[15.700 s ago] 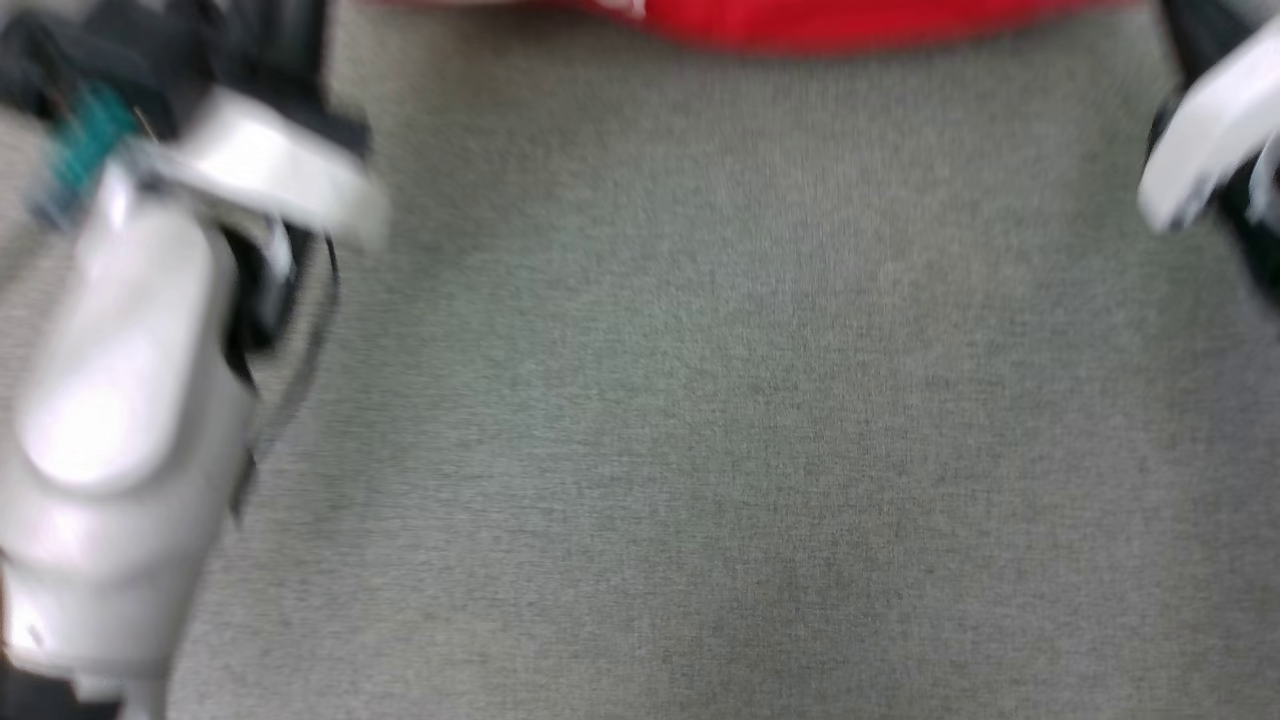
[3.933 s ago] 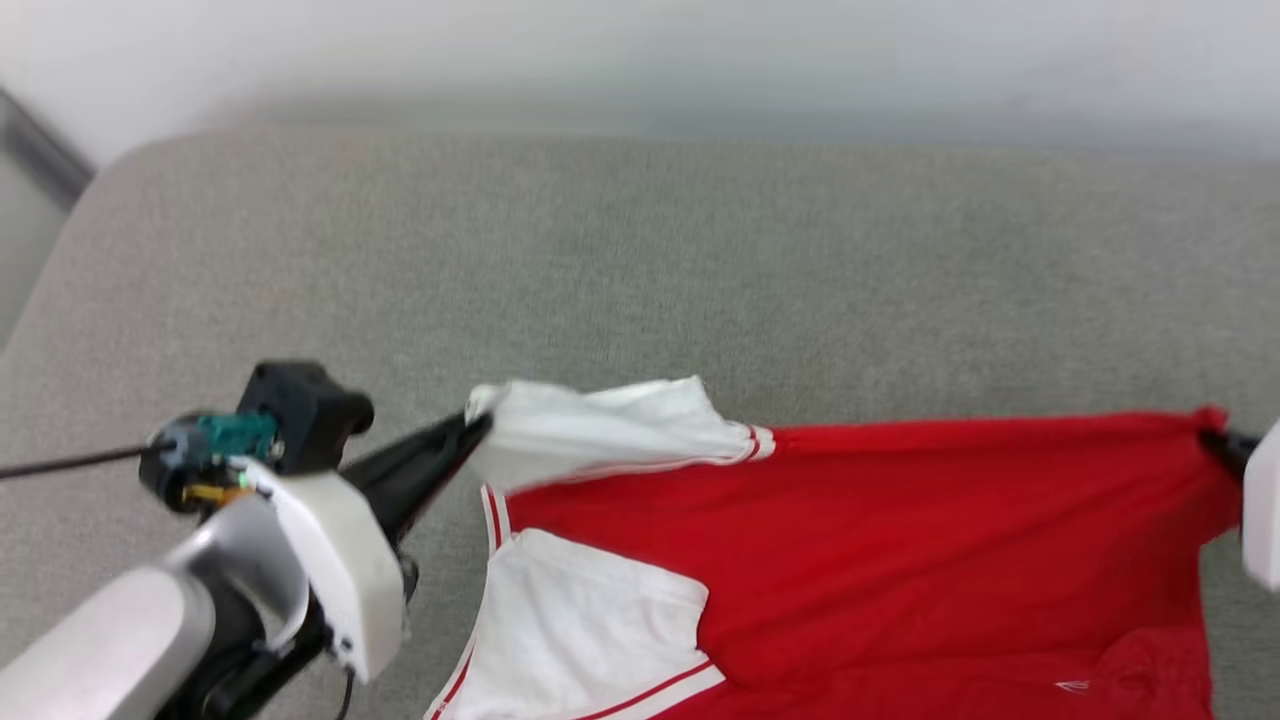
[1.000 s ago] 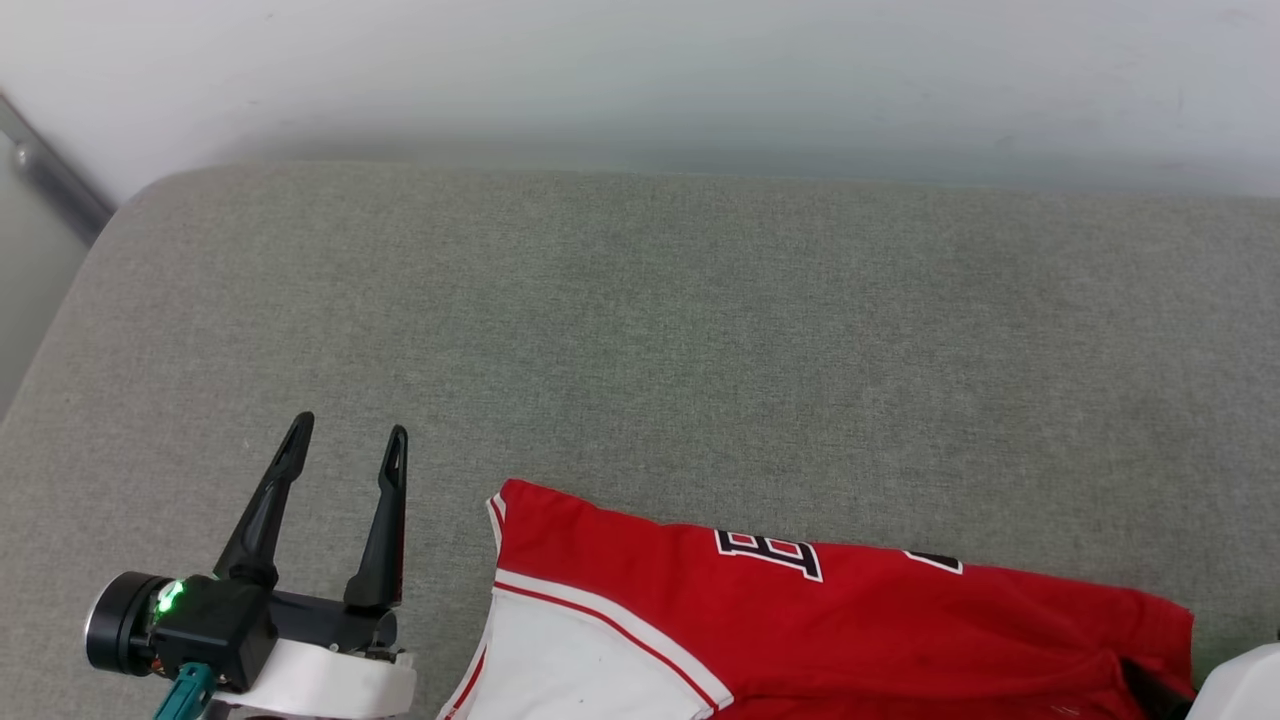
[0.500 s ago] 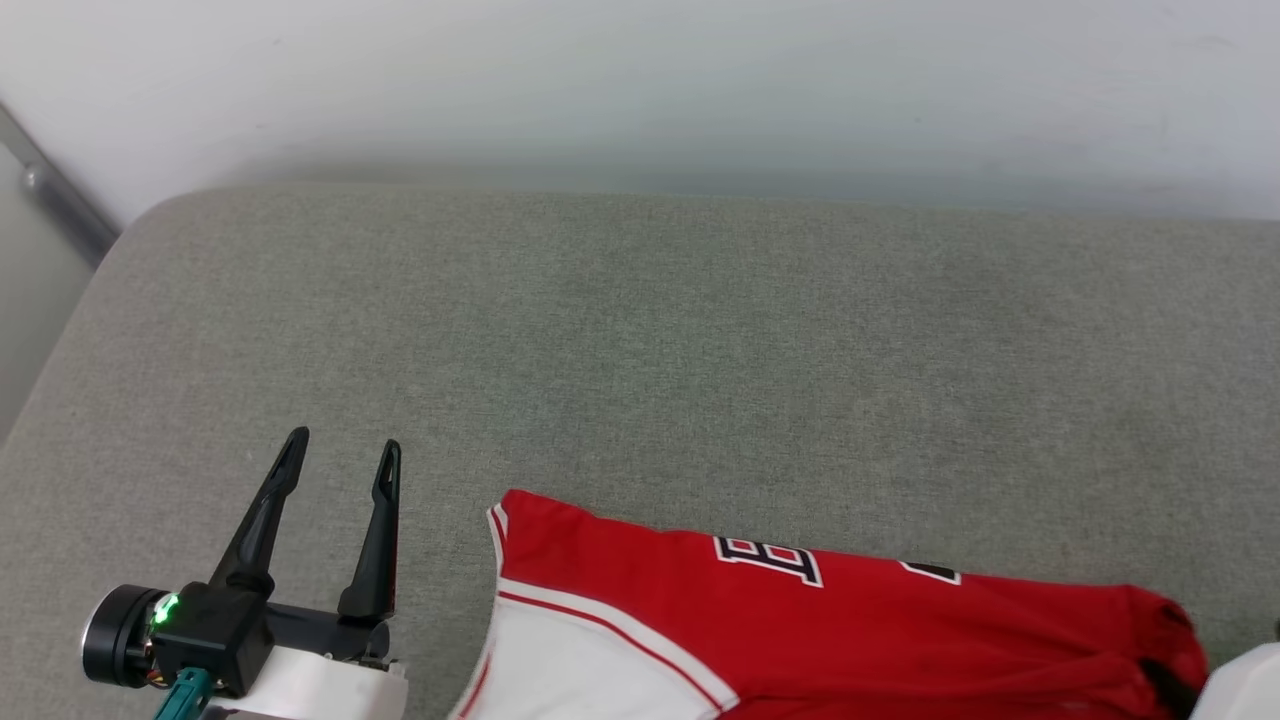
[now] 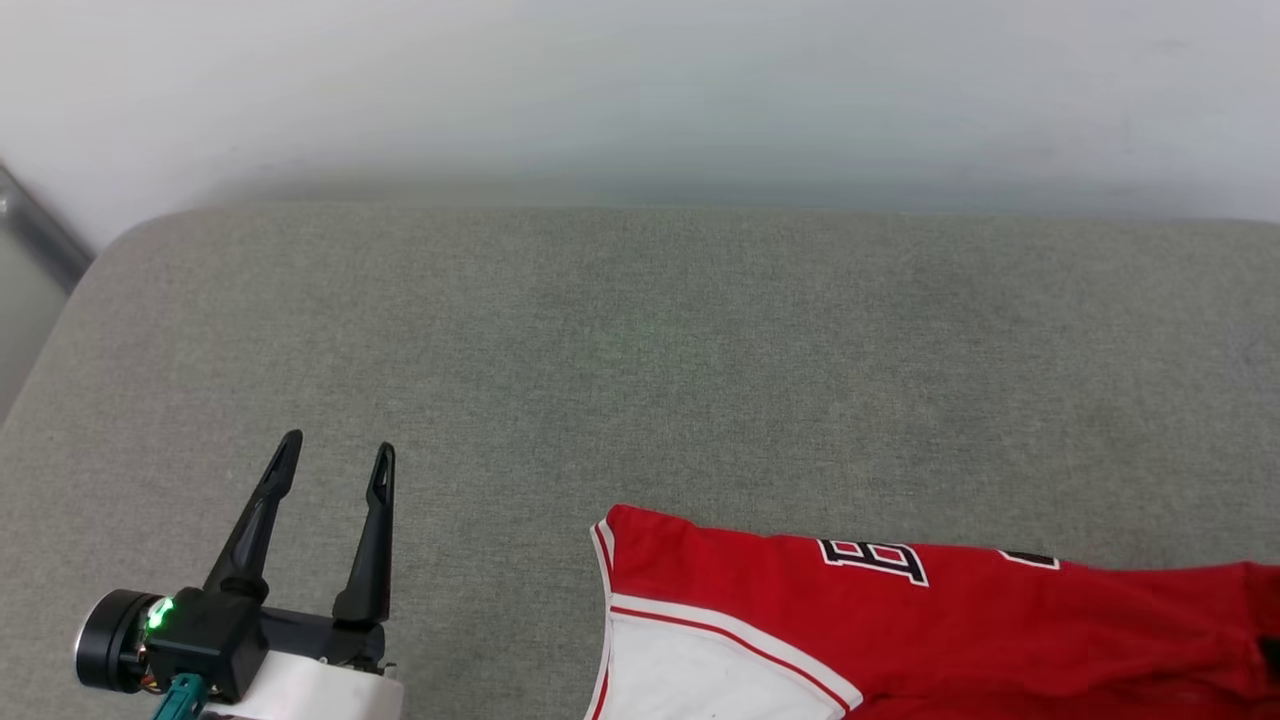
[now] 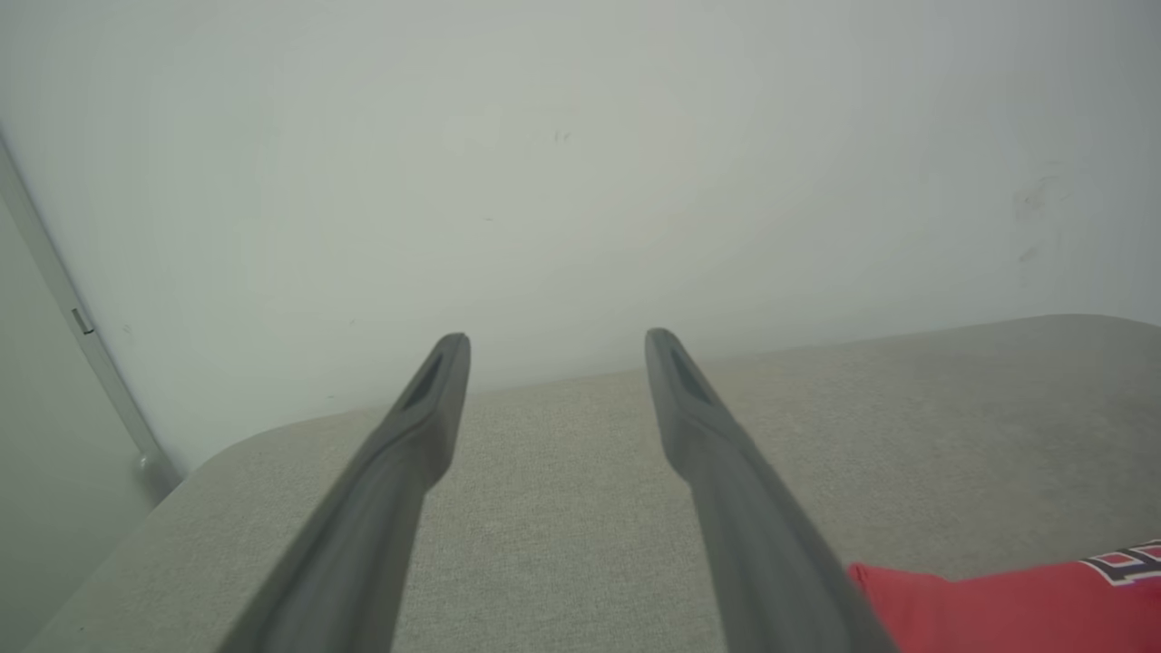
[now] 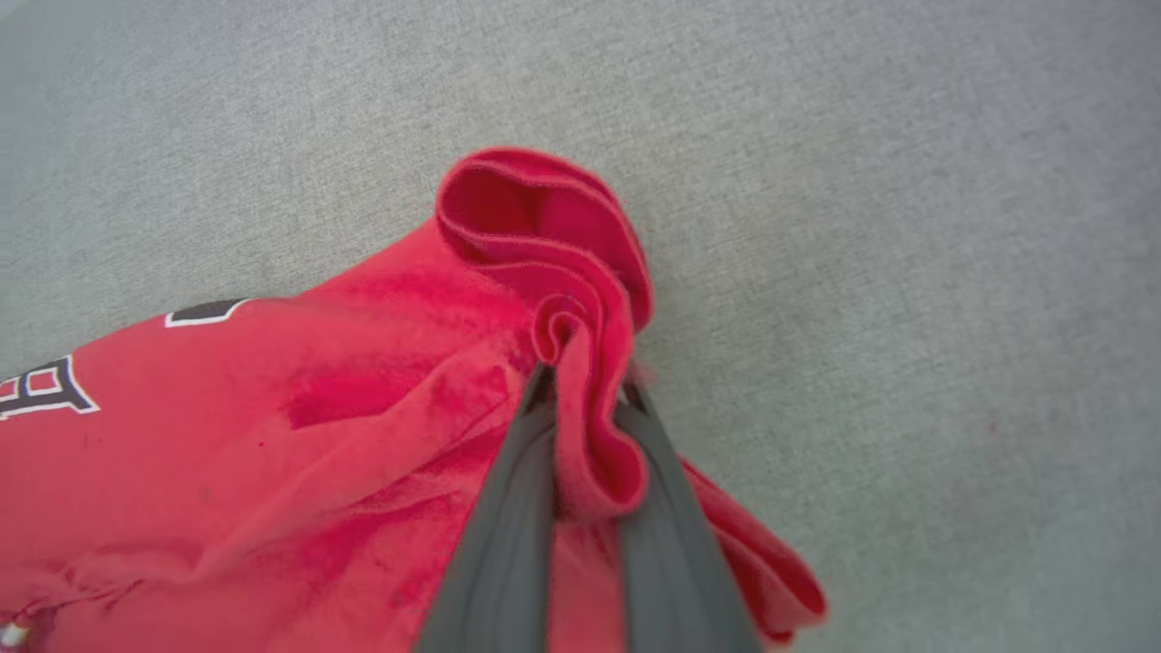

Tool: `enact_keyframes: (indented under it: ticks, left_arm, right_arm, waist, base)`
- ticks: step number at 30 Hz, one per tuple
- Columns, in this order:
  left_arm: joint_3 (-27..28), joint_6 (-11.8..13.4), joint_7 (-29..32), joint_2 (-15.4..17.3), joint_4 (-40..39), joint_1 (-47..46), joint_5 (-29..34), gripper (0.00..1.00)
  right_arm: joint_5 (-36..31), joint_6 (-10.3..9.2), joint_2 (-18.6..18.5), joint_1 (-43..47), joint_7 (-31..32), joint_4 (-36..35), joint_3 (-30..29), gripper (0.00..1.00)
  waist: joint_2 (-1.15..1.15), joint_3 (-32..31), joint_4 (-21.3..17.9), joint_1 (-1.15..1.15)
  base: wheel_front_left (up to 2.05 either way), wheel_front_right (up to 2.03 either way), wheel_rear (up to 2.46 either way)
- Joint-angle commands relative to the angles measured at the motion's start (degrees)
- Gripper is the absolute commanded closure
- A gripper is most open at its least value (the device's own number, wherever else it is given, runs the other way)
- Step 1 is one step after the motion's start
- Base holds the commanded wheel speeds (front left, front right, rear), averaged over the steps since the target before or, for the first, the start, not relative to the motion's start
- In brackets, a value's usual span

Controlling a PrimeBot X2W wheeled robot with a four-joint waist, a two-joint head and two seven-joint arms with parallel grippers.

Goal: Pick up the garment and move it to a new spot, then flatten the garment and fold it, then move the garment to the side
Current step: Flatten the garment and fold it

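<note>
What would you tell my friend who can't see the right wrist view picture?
The right gripper is pinched shut on a bunched fold of the red garment, whose edge stands up in a little curl. The rest of the cloth spreads to the left, showing bits of black, white-edged lettering, on a grey fabric surface.

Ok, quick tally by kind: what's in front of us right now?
Garment: 1
Pincers: 2 (left pincer open, right pincer shut on the garment)
Grey padded surface: 1
Total: 4
</note>
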Motion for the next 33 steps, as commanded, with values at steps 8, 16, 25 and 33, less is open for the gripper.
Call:
enact_keyframes:
  ticks: [8,16,25,33]
  left_arm:
    - [0.07,-0.28,-0.12,-1.28,-0.44,1.21,0.14,0.00]
    - [-0.40,-0.38,-0.12,-2.25,-0.31,1.96,0.53,0.00]
    - [-0.71,-0.43,-0.12,-1.64,-0.37,1.73,0.03,0.00]
    - [-1.79,-0.42,-0.12,-1.27,-0.61,1.11,0.28,0.00]
  right_arm:
    - [1.99,-0.01,3.89,5.73,3.20,-9.67,7.50,1.00]
    - [4.69,-0.01,9.61,7.68,8.34,-18.31,17.70,1.00]
    - [12.38,-0.01,11.61,4.95,7.44,-16.49,28.56,1.00]
    - [17.99,-0.01,11.59,-0.64,1.69,-7.61,34.61,1.00]
  waist:
    - [0.00,-2.33,0.03,-0.01]
    - [0.00,-4.25,1.17,-0.01]
    - [0.00,-4.71,3.28,-0.01]
    - [0.00,-4.49,5.59,-0.01]
  base:
    - [0.00,0.00,0.00]
    - [0.00,0.00,0.00]
    - [0.00,0.00,0.00]
    - [0.00,0.00,0.00]
